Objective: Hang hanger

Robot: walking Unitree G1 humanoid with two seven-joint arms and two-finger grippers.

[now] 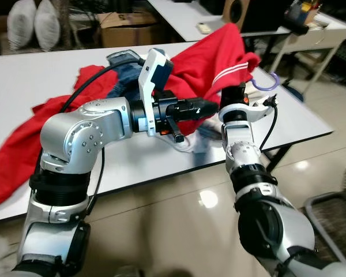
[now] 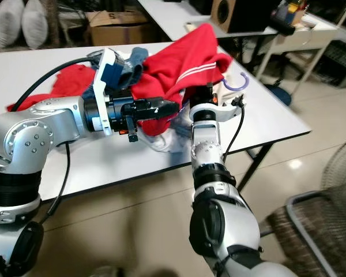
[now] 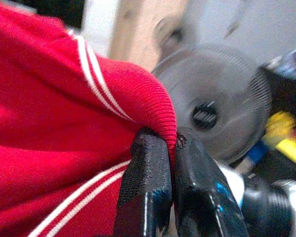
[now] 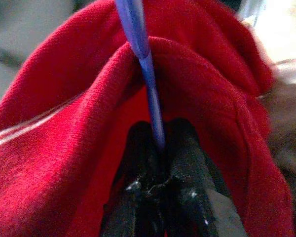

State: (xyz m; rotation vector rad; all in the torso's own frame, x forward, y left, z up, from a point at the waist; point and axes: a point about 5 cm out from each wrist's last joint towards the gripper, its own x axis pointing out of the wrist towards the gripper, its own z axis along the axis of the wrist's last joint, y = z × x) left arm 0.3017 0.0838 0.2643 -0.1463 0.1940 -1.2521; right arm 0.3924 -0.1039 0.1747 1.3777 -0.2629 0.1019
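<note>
White table (image 1: 23, 75) takes up most of the scene, with a heap of clothes on it, and the biggest thing on top is the red top (image 1: 207, 57) with white stripes, bunched up and lifted a bit toward the near edge. Under it there's some blue denim (image 1: 124, 69) and another red garment (image 1: 23, 144) spread out on the robot's left. Left gripper (image 3: 170, 148) is clamped shut on the ribbed hem of the red top, you can see the fabric pinched between both fingers in the wrist view. Right gripper (image 4: 158, 143) is pushed up inside the top and closed on the thin blue bar of the hanger (image 4: 138, 44), which runs up through the cloth; the purple hook (image 1: 268, 82) pokes out past the top on the robot's right, over the table. So I'd say we're maybe halfway: the hanger looks partly fed into the top, but it isn't seated on the shoulders yet, and nothing's been hung anywhere. No rail that I can make out.
</note>
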